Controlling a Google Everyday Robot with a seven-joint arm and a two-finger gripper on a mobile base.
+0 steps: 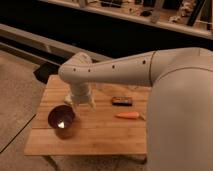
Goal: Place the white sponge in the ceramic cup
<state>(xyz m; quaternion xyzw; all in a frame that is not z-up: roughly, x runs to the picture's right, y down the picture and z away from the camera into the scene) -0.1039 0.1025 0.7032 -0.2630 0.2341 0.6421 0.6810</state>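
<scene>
My gripper (80,103) hangs from the white arm (125,70) and points down at the left half of the wooden table (100,135). It is just behind and to the right of the wide dark maroon bowl (61,120). A small white object, maybe the sponge, shows on the table just left of the gripper, behind the bowl. The ceramic cup is out of view. A pale bright spot shows inside the bowl, and I cannot tell what it is.
A small dark flat object (122,101) lies right of the gripper. An orange carrot-like item (128,115) lies nearer the front. The robot's large white body (182,125) covers the table's right side. Dark shelving runs along the back.
</scene>
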